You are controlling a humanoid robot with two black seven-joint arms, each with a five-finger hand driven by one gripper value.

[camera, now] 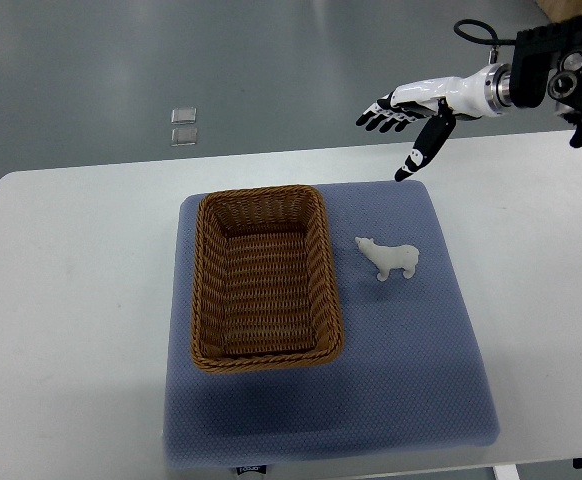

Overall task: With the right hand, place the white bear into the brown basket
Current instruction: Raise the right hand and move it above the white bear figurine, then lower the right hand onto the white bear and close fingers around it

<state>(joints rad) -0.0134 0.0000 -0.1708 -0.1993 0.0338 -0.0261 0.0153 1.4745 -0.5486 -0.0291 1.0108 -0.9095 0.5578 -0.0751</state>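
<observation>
While beside basket (264,280), bear (389,258) untouched.

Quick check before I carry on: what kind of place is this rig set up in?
Probably a lab or test bench, not a home: a plain white table on grey floor, a blue padded mat staging one woven brown wicker basket and a small white toy bear, the right hand open above.

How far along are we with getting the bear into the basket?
Nothing is done yet. The white bear stands on the blue mat, right of the empty brown basket. The right hand hovers open beyond the mat's far edge, holding nothing. Reaching, grasping and placing all remain.
</observation>
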